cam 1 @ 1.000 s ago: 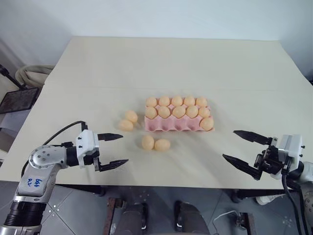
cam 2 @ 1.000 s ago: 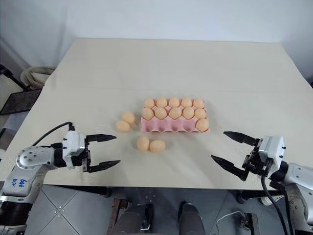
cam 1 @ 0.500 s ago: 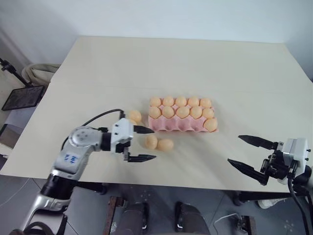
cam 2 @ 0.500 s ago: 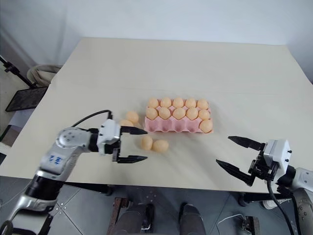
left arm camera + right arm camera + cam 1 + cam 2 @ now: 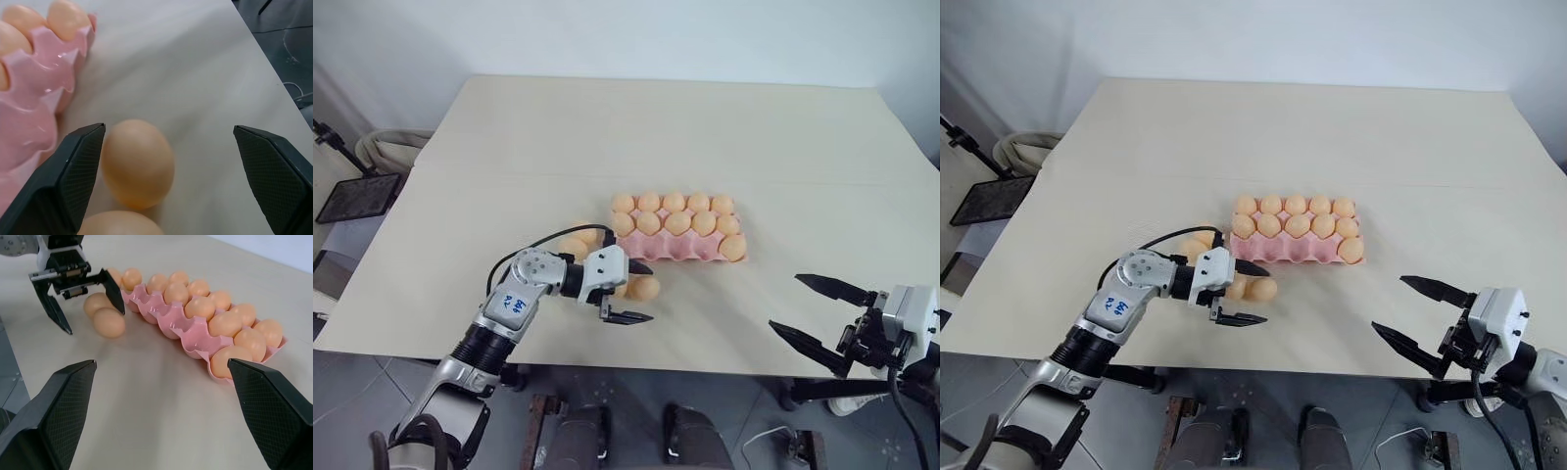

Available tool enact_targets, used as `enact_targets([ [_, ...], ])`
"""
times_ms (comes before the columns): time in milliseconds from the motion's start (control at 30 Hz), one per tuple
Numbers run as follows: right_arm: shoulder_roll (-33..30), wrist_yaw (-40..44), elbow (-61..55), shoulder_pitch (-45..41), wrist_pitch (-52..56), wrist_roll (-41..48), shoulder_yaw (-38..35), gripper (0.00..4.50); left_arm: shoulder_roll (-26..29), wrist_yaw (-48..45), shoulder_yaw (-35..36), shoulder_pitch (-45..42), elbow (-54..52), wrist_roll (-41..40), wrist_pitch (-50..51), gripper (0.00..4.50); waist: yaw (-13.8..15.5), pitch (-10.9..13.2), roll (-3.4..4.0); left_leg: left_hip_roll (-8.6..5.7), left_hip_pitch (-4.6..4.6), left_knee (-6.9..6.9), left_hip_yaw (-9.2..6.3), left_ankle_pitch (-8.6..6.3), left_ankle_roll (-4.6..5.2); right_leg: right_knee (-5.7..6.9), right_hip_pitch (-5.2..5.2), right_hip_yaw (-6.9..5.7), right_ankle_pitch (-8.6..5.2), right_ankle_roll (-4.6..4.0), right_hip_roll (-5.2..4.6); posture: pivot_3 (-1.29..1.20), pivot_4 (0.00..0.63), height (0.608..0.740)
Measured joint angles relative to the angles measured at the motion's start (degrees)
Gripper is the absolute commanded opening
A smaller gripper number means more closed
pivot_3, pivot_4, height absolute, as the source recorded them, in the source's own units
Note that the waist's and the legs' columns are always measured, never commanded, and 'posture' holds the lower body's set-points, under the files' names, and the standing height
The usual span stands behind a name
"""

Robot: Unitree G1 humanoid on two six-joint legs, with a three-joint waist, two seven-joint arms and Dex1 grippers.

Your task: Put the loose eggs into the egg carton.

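Eggs loose on table just beside carton's near edge, two more by its left end | left claw wide open around nearest egg, not gripping | right claw open, empty, well right of carton

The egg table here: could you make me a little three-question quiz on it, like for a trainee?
1. True or false: the left claw is open around a loose egg on the table.
2. How many eggs sit in the near row of the egg carton?
A) none B) one C) five
3. Fill in: the right claw is ____ and holds nothing.

Key
1. True; the egg lies between its fingers, close to one of them.
2. B, a single egg at the right end; four cups are empty.
3. open
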Motion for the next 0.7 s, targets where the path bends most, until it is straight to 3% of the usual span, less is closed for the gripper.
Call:
enact_targets([
  [133, 0.2, -1.1, -1.4, -0.1, 0.5, 0.2, 0.0, 4.50, -1.9, 1.0, -0.3, -1.5, 1.8, 1.3, 0.1, 4.47, 0.0, 0.0, 0.00, 0.03, -0.01, -0.05, 0.00, 0.00, 0.00, -0.03, -0.03, -0.02, 0.00, -0.01, 0.01, 0.00, 0.150, 0.740],
  [167, 0.3, -1.4, -1.5, -0.1, 0.5, 0.2, 0.0, 4.50, -2.2, 1.2, -0.3, -1.5, 2.0, 1.5, 0.2, 4.29, 0.0, 0.0, 0.00, 0.03, -0.02, -0.06, 0.00, -0.01, 0.00, -0.05, -0.03, -0.02, 0.00, -0.01, 0.01, 0.00, 0.150, 0.740],
  [267, 0.4, -1.9, -1.7, -0.3, 0.7, 0.3, 0.0, 4.50, -3.1, 1.5, -0.3, -2.0, 2.3, 1.8, 0.2, 3.60, 0.0, 0.0, 0.00, 0.03, -0.04, -0.04, 0.00, -0.02, 0.02, -0.06, -0.03, -0.03, 0.00, -0.01, 0.01, 0.00, 0.150, 0.740],
  [500, 0.4, -2.2, -2.3, -0.8, 0.9, 0.4, 0.0, 4.50, -3.3, 2.0, 0.0, -2.7, 3.2, 2.8, -1.0, 1.44, 0.0, 0.0, 0.00, 0.03, -0.03, -0.01, 0.00, -0.02, 0.02, -0.05, -0.01, -0.02, 0.00, -0.01, 0.01, 0.00, 0.150, 0.740],
  [700, 0.4, -2.6, -2.3, -1.5, 1.7, 0.7, 0.2, 4.50, -4.5, 2.3, 0.8, -3.0, 4.2, 2.5, -1.2, 1.31, 0.0, 0.0, 0.00, 0.03, -0.04, -0.02, 0.00, -0.02, 0.03, -0.05, -0.02, -0.03, 0.00, -0.01, 0.01, 0.00, 0.150, 0.740],
])
